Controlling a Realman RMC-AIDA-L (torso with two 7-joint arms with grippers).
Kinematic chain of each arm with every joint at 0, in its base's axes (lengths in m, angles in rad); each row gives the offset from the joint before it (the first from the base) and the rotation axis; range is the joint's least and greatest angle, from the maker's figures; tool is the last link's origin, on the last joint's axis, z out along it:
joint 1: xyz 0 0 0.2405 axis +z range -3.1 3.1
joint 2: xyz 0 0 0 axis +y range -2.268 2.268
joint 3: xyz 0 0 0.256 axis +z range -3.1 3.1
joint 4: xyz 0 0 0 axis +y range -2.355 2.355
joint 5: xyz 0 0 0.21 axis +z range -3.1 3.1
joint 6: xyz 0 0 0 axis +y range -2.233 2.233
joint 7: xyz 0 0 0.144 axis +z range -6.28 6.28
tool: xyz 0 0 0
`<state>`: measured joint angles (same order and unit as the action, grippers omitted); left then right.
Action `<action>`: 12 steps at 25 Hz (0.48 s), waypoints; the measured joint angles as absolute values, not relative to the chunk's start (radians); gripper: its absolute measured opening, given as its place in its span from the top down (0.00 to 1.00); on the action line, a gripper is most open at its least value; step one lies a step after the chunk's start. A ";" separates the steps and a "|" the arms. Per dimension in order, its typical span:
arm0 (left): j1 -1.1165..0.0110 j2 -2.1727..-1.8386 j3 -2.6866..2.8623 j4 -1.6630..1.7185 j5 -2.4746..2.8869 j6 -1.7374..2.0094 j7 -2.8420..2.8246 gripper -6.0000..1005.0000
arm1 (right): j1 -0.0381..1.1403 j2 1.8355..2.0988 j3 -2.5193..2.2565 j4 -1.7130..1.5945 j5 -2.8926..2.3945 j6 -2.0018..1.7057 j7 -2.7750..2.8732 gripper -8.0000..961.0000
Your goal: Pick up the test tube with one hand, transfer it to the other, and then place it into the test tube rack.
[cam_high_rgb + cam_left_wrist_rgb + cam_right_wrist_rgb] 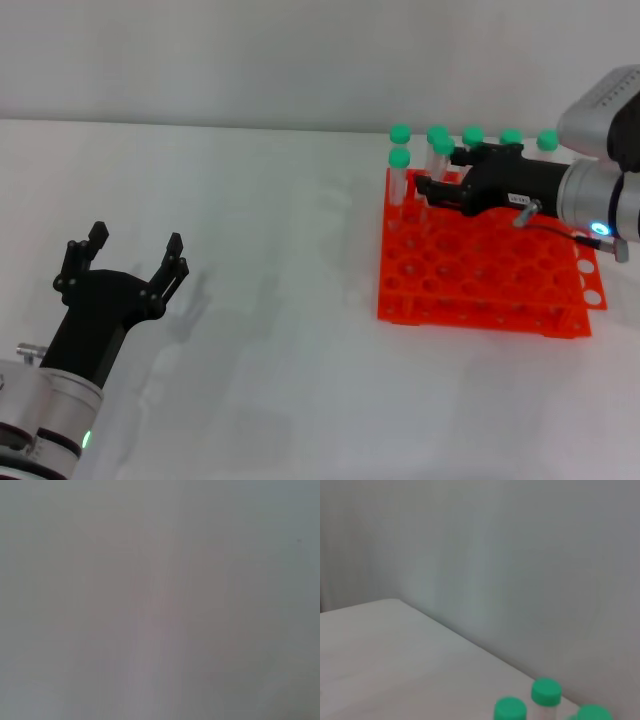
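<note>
The test tube rack [480,265] sits on the white table [250,250] on the robot's right side, its grid of round holes facing up. Green-capped tubes stand upright along its far edge, with one more [399,160] at the near-left corner of that group. The right gripper [432,186], on the silver-grey wrist with the blue light [600,229], reaches in over the rear of the rack from the right. Its fingers lie around the test tube [443,150], whose green cap shows just above them; the tube stands upright at the rack's back-left area. Whether the fingers are pressing on the tube or slightly parted from it cannot be determined from these views, and whether the tube's lower end is seated in a hole is hidden by the gripper. The left gripper [132,252] hangs over bare table well apart from the rack, on the robot's left, its prongs spread wide and holding nothing. The right wrist view shows three green caps [546,691] against the wall and table edge. The left wrist view shows only a featureless grey surface.
</note>
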<state>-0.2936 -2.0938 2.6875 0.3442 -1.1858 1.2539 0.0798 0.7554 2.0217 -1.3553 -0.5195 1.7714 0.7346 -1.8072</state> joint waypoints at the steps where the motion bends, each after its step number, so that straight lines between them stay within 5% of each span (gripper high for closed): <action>1: -0.294 -2.094 2.687 0.344 -1.186 1.254 0.080 0.11 | 0.749 2.022 -1.355 -0.522 1.774 0.735 -1.805 0.51; 8: -0.298 -2.094 2.687 0.341 -1.186 1.253 0.080 0.11 | 0.693 2.019 -1.352 -0.553 1.790 0.753 -1.804 0.29; 12: -0.299 -2.094 2.688 0.339 -1.186 1.256 0.080 0.11 | 0.640 2.015 -1.351 -0.595 1.792 0.805 -1.804 0.29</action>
